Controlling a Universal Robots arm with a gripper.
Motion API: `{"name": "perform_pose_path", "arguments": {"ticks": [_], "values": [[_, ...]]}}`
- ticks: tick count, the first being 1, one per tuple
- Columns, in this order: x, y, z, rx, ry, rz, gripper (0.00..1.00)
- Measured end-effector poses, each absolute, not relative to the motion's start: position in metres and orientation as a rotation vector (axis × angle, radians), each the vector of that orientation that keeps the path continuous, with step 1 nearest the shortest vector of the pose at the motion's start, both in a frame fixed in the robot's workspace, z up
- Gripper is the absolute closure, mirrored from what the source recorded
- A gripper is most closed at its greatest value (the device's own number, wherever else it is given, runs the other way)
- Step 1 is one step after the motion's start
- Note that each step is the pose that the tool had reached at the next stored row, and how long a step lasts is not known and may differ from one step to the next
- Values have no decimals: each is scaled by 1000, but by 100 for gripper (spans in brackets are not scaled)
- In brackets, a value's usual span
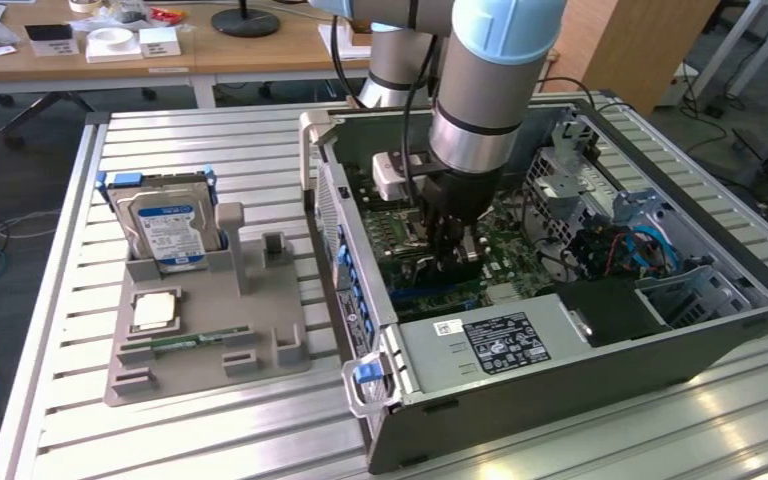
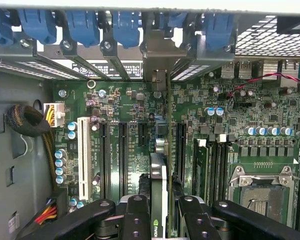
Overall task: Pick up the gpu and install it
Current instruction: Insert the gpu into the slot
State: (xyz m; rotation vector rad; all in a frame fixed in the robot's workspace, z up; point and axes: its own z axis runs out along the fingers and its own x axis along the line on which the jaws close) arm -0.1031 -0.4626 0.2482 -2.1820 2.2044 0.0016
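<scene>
Matt black pincer [image 2: 161, 212], dark gpu [image 2: 168, 165], ribbed metal table [image 1: 224, 420].

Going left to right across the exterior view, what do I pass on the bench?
Hard drive standing in the grey parts holder → end effector down inside the open computer case, shut on the gpu over the motherboard → blue cables at the case's far side.

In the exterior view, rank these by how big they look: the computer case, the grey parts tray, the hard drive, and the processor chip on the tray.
1. computer case
2. grey parts tray
3. hard drive
4. processor chip
</scene>
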Motion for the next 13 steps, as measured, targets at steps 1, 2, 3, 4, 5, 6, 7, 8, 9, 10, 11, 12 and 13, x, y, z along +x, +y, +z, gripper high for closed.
{"name": "perform_pose_path", "arguments": {"ticks": [1, 2, 3, 4, 5, 6, 7, 8, 9, 10, 11, 12, 13], "values": [[-103, -463, 248, -2182, 2204, 2, 73], [-103, -463, 247, -2182, 2204, 2, 73], [-103, -463, 247, -2182, 2204, 2, 73], [-103, -463, 247, -2182, 2204, 2, 73], [-103, -463, 247, -2182, 2205, 2, 73], [-103, -463, 247, -2182, 2205, 2, 73], [-103, -463, 246, -2182, 2204, 2, 73], [-103, -463, 246, -2182, 2204, 1, 73], [-103, -463, 246, -2182, 2205, 1, 73], [-103, -463, 246, -2182, 2205, 1, 73], [-103, -463, 246, -2182, 2205, 1, 73], [-103, -463, 245, -2182, 2205, 2, 73], [-103, -463, 245, -2182, 2205, 2, 73]]}}
